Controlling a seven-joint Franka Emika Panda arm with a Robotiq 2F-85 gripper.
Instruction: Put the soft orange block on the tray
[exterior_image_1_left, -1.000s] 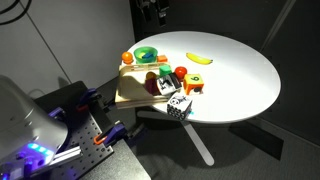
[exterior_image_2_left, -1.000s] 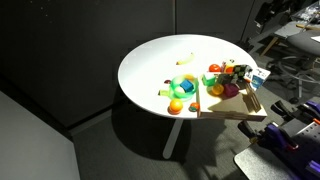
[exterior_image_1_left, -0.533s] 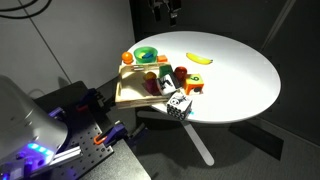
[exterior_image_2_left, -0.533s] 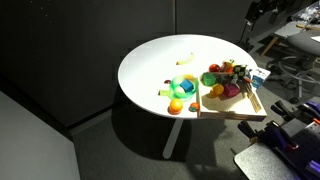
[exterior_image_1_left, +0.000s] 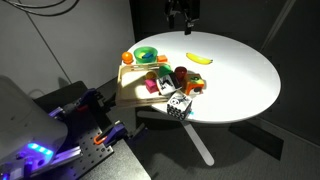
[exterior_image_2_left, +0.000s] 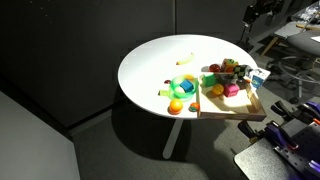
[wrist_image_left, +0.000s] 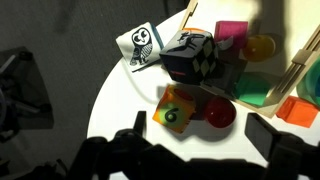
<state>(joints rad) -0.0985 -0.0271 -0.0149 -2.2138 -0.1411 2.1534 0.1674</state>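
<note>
Here, the gripper (exterior_image_1_left: 182, 18) hung high above the round white table (exterior_image_1_left: 240, 70), jaws spread wide and empty. The soft orange block (wrist_image_left: 172, 110) lay on the table beside a red round toy (wrist_image_left: 221, 115), outside the tray (exterior_image_1_left: 128, 93). A good grasp would probably descend straight, straddling only the block.

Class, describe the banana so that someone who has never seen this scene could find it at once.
Find the round white table. Toys crowd the wooden tray at one edge; the yellow banana lies alone on bare tabletop away from them, the only long, curved thing.
</note>
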